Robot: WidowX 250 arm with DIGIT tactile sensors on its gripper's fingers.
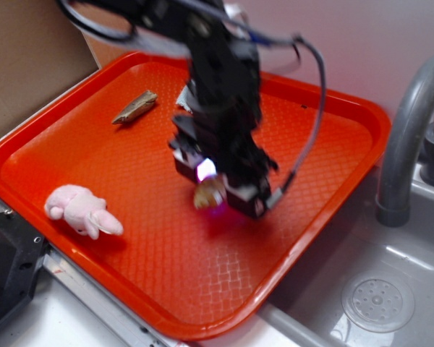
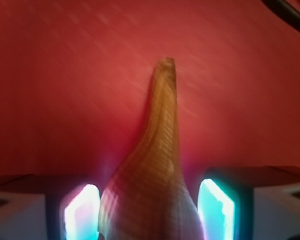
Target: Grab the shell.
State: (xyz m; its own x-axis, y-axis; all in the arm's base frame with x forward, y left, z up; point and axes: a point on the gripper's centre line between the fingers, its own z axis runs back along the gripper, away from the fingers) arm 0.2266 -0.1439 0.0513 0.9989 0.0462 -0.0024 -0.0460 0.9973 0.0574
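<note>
The shell [image 1: 208,194] is golden-tan and ridged, and it sits between the fingers of my gripper [image 1: 210,189] over the middle of the orange tray [image 1: 94,152]. In the wrist view the shell [image 2: 157,165] fills the space between the two glowing pads [image 2: 81,212], its fat end toward the camera and its thin point aimed away. It looks sharp while the tray behind it is smeared. The gripper is shut on the shell, and a purple glow falls on the tray just below it.
A slim grey-brown wedge-shaped piece [image 1: 135,107] lies at the tray's far left. A pink plush toy [image 1: 82,210] lies near the tray's front left rim. A grey faucet [image 1: 409,137] and sink [image 1: 380,300] are to the right. Cardboard stands at the back left.
</note>
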